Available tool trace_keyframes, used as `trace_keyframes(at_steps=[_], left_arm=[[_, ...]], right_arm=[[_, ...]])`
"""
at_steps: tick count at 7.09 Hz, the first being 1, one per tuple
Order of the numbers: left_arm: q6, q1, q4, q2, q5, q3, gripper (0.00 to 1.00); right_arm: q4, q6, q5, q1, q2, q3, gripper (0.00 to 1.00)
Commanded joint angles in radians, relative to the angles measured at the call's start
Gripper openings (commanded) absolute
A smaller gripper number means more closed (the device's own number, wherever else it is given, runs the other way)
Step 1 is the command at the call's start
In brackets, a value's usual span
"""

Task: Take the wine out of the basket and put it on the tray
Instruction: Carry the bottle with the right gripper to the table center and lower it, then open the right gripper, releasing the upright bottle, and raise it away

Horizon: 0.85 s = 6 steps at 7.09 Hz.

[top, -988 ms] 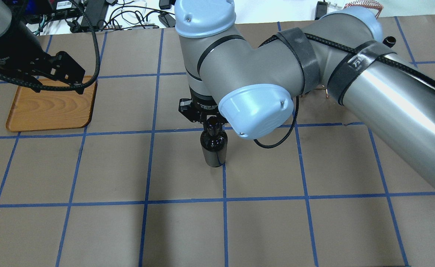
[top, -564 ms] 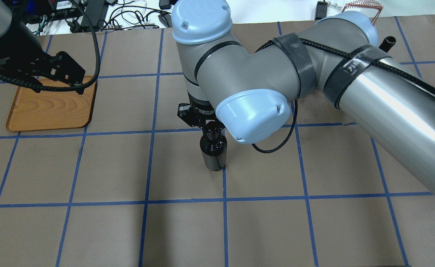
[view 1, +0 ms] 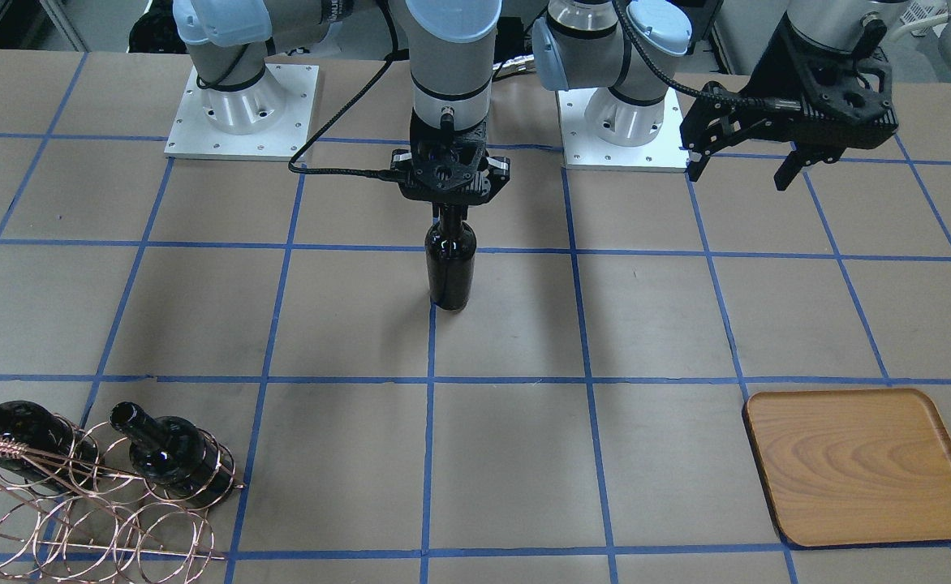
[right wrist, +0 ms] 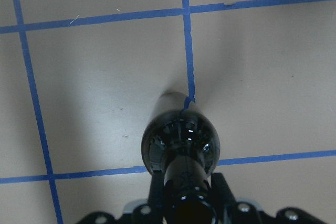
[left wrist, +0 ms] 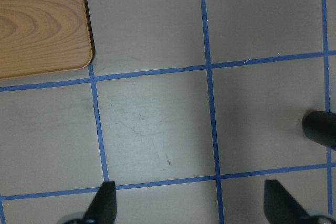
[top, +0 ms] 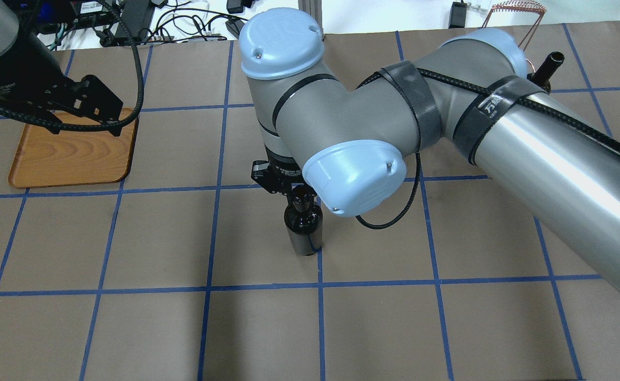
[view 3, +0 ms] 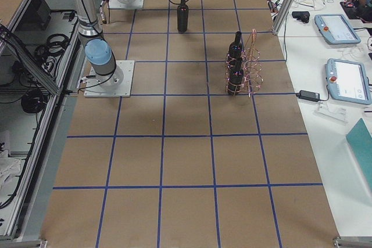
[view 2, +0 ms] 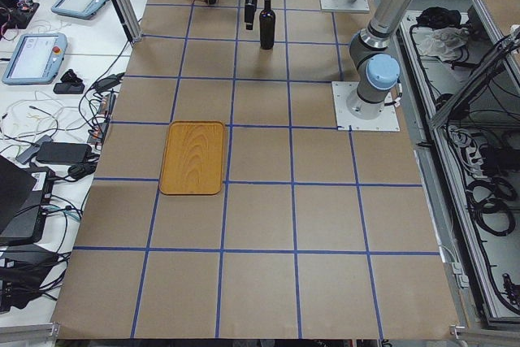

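While our right gripper [view 1: 449, 212] clamps the neck of the wine [view 1: 451, 272], upright at frame centre, we should keep it vertical until its base sits flat; our left gripper [view 1: 737, 174] hangs spread apart, upper right.

No legible txt anywhere. Closest thing: small white print, approx. 2 lines, on the black body of the right gripper [top: 300, 192], just above the neck of the wine [top: 303, 226]; too small to read in overhead view, not visible in other views. White logo-like mark on a black strap [top: 483, 114] round the right arm, chars not decipherable. Two teach pendants [view 3: 336, 28] on the side bench w/ lit screens; content too small and blurred, no nos. or words to make out.
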<state>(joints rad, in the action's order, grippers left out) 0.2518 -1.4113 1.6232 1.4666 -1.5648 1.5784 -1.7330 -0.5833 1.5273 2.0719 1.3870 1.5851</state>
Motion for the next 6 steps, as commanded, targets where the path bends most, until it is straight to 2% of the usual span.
trace_keyframes(at_steps=[1, 2, 4, 5, 6], left_arm=[[0.0, 0.0, 0.003, 0.0, 0.0, 0.0, 1.0], [-0.003, 0.0, 0.003, 0.0, 0.0, 0.0, 1.0], [-0.003, 0.0, 0.006, -0.002, 0.0, 0.0, 1.0], [-0.014, -0.002, 0.009, -0.002, 0.008, 0.002, 1.0], [-0.107, -0.009, 0.02, -0.003, 0.006, 0.003, 1.0]], right_arm=[[-0.003, -0.004, 0.008, 0.001, 0.003, 0.0, 0.74], [-0.016, -0.039, 0.007, 0.001, 0.003, -0.002, 1.0], [-0.019, -0.043, -0.001, -0.001, 0.009, -0.017, 1.0], [-0.019, -0.023, 0.014, -0.012, 0.017, -0.052, 1.0], [-0.016, 0.026, 0.063, -0.042, 0.015, -0.119, 1.0]])
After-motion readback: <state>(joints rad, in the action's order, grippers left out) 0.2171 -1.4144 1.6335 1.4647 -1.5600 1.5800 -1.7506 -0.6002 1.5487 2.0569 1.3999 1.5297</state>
